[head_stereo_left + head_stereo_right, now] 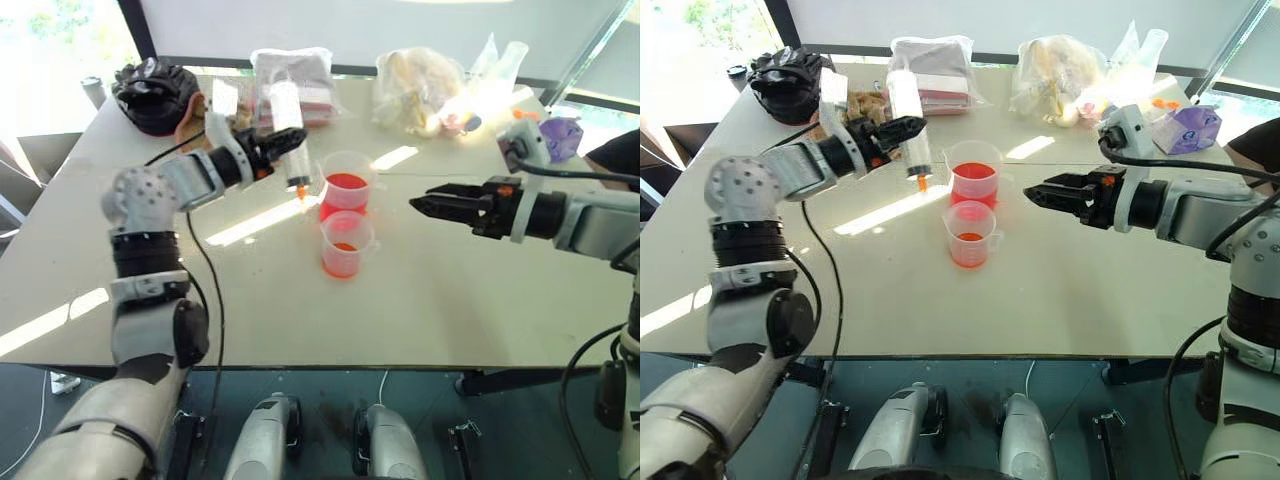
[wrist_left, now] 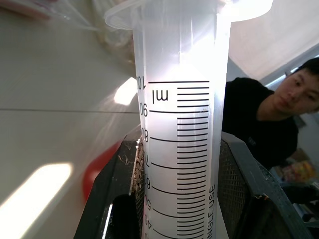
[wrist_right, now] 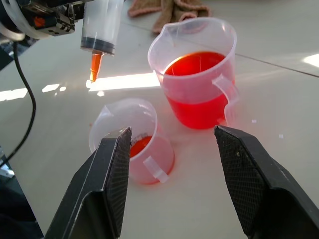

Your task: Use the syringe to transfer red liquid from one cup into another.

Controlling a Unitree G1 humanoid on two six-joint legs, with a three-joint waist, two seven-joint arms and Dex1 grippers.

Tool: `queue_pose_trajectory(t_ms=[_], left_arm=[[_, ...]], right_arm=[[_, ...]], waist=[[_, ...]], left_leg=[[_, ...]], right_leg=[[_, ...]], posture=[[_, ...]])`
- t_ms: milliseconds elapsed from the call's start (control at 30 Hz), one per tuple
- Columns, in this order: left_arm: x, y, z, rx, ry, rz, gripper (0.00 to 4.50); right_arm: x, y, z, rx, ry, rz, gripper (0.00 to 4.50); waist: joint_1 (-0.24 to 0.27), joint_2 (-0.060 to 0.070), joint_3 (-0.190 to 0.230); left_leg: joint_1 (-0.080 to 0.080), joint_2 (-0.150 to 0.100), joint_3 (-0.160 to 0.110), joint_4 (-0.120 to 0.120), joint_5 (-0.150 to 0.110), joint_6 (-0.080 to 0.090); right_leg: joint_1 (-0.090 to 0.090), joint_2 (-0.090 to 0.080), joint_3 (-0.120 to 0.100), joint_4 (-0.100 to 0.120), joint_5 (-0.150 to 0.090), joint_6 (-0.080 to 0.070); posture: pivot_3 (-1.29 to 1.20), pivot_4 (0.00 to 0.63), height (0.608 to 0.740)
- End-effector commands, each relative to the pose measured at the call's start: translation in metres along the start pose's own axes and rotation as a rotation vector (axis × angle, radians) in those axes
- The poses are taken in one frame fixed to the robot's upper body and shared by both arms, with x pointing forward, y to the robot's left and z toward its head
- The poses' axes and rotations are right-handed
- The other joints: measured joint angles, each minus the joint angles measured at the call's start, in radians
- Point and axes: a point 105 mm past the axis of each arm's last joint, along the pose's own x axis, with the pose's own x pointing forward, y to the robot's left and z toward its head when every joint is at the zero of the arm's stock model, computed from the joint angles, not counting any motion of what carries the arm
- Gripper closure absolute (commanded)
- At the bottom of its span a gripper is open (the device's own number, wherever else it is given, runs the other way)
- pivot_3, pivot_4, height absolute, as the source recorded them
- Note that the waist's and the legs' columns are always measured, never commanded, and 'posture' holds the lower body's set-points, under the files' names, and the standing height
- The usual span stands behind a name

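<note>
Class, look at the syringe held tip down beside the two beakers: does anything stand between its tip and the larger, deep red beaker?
Nothing visible does. The syringe hangs in the left gripper beside the larger beaker, with bare table between.

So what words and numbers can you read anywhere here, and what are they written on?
"ml" on the syringe barrel, beside its scale lines.
"10", "9", "8", "7", "6", "5", "4" down the same scale, each cut off at the barrel's curved edge.
"NGLE USE" printed along the barrel near the bottom, its start cut off.
The larger beaker and the smaller beaker show no readable marks.
The bags at the table's far edge: nothing legible.
</note>
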Motion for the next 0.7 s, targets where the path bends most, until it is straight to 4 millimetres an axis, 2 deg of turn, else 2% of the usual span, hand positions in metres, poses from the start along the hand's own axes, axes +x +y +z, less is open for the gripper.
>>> queue_pose_trajectory(t_ms=[33,133,233,433,700], left_arm=[[-0.003,0.018,-0.023,0.0,0.161,0.133,3.12],[-0.003,0.03,-0.031,0.003,0.196,0.199,3.12],[0.0,0.037,-0.037,-0.001,0.215,0.226,3.12],[0.006,0.056,-0.066,0.013,0.342,0.343,3.12],[0.007,0.064,-0.071,-0.002,0.362,0.392,3.12]], right_arm=[[-0.007,0.019,0.0,-0.149,0.058,0.046,1.76],[-0.006,0.024,-0.015,-0.219,0.145,0.07,1.76],[-0.005,0.031,-0.021,-0.26,0.176,0.115,1.76],[-0.002,0.033,-0.018,-0.287,0.165,0.113,1.76],[-0.001,0.044,-0.011,-0.33,0.162,0.144,1.76]], waist=[[-0.001,0.0,0.0],[-0.001,-0.001,0.0],[-0.002,-0.001,0.0],[0.0,-0.001,0.0],[0.0,-0.001,0.0]], left_leg=[[0.0,0.0,0.0,0.0,0.0,0.0],[0.001,0.0,0.0,0.0,0.0,0.0],[0.001,0.0,0.0,0.0,0.0,-0.002],[0.001,0.0,0.0,0.0,0.0,-0.004],[0.003,0.0,-0.001,0.0,-0.001,-0.006]], right_leg=[[0.0,0.0,0.0,0.0,0.0,0.0],[0.001,0.0,0.0,-0.001,0.0,0.0],[0.001,0.0,0.0,-0.001,0.0,0.0],[0.0,-0.001,0.0,-0.001,0.0,0.0],[0.001,-0.004,0.001,-0.001,0.0,0.0]], posture=[[0.0,0.15,0.74],[0.0,0.15,0.74],[0.0,0.15,0.74],[0.0,0.15,0.74],[0.0,0.15,0.74]])
